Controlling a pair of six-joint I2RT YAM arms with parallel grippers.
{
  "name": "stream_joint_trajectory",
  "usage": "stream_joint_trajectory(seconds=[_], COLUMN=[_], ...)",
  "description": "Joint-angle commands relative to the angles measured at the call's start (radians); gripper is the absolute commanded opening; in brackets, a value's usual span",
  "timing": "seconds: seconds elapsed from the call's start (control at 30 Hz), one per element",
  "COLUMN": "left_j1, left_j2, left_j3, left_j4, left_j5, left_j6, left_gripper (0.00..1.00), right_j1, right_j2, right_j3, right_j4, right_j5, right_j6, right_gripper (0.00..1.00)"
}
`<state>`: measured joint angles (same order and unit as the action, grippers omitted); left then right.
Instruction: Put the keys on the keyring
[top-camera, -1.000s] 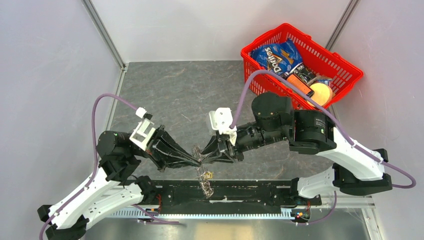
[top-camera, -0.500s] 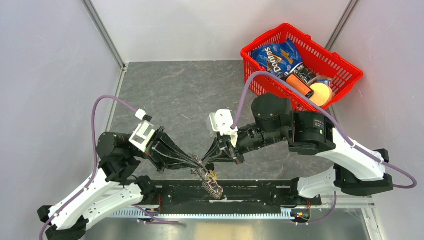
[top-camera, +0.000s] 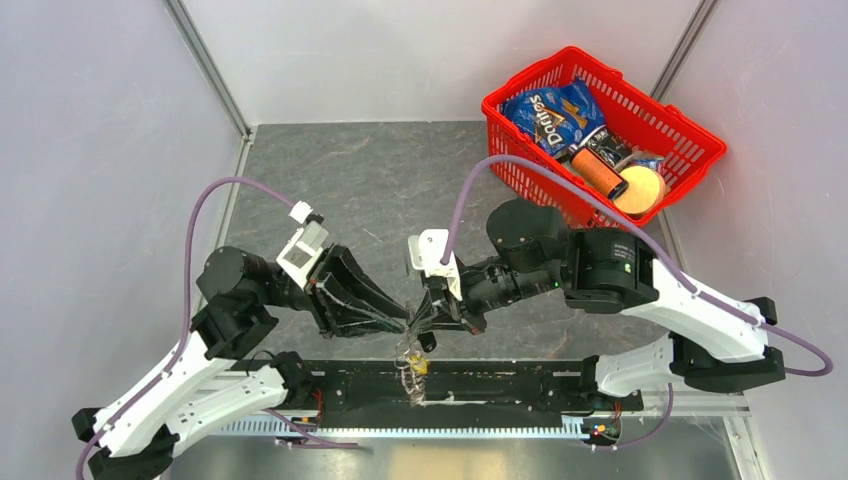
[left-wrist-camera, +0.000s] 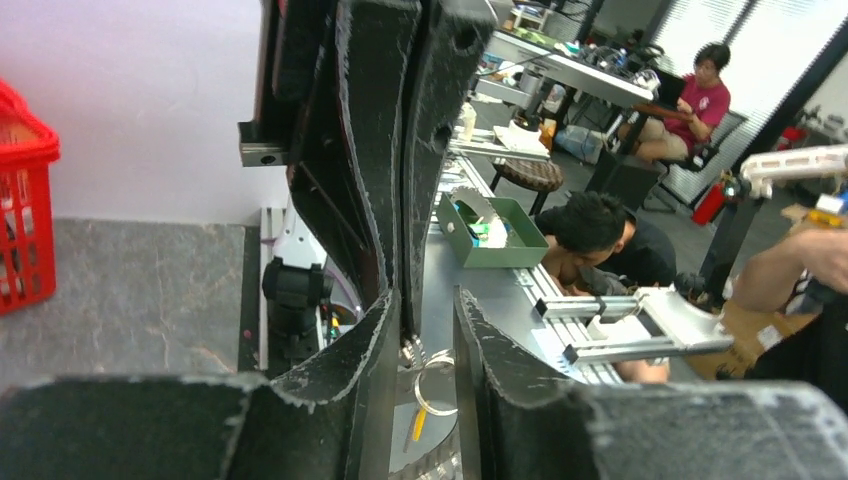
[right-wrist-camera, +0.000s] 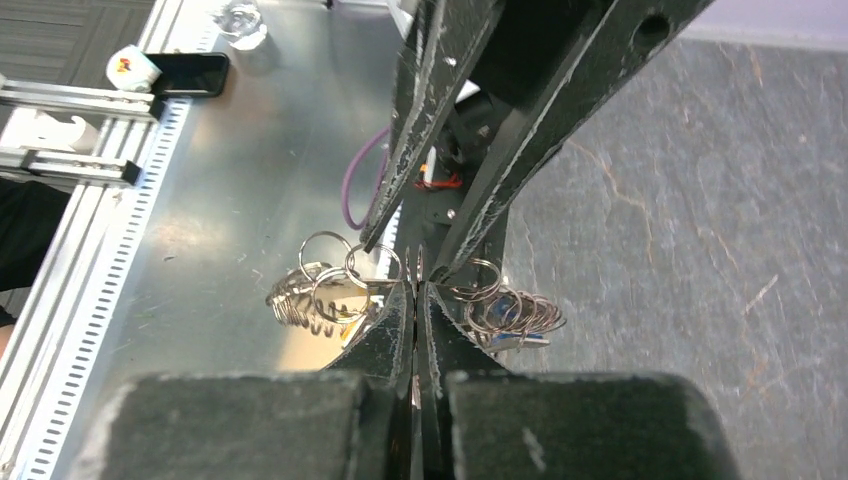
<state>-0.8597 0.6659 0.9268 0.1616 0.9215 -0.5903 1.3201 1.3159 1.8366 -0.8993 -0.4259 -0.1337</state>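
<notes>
Hanging at the bottom centre of the top view, the keyring (top-camera: 410, 372) dangles from the right gripper (right-wrist-camera: 415, 295), whose jaws are pinched shut on one loop — a hold that could slip. The left gripper (left-wrist-camera: 428, 345) shows a narrow gap around a loop; whether it clamps, I cannot tell. An uneven pull might drop the bunch — yellow key (left-wrist-camera: 414, 426) included — onto the black rail (top-camera: 520, 385).

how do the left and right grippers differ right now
Opening: the left gripper stands open, with a gap between its fingers, while the right gripper is pressed shut.
Hold: the right gripper appears to pinch the keyring, with rings spread to either side of it. The left gripper only straddles the right gripper's tips.
Shared: both are black two-finger grippers, meeting tip to tip.
</notes>
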Motion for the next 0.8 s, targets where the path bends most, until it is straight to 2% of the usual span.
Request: stream_joint_trajectory(seconds=[0.0,0.17,0.33,0.47,0.77], left_j1=[0.0,0.0,0.0,0.0,-0.001], left_j2=[-0.038,-0.04,-0.019,-0.002,-0.062], left_j3=[0.088,0.134,0.14,0.122,0.046], left_j4=[-0.302,-0.506,-0.599,-0.601,-0.455], left_j5=[-0.141,-0.289,-0.395,-0.396,-0.313], left_j6=[0.105,0.202,0.256,0.293,0.32], left_gripper=[0.33,0.34,0.34,0.34,0.39], right_j1=[0.0,0.0,0.001,0.0,-0.004], right_j2=[-0.05,-0.061,-0.065,-0.055,-0.025], right_j3=[-0.032,-0.07,-0.095,-0.091,-0.064], right_j4=[0.034,0.049,0.063,0.062,0.043], right_j5=[0.116,0.245,0.325,0.364,0.331], right_j6=[0.065,0.164,0.231,0.276,0.338], right_gripper=[0.0,0.0,0.0,0.0,0.0])
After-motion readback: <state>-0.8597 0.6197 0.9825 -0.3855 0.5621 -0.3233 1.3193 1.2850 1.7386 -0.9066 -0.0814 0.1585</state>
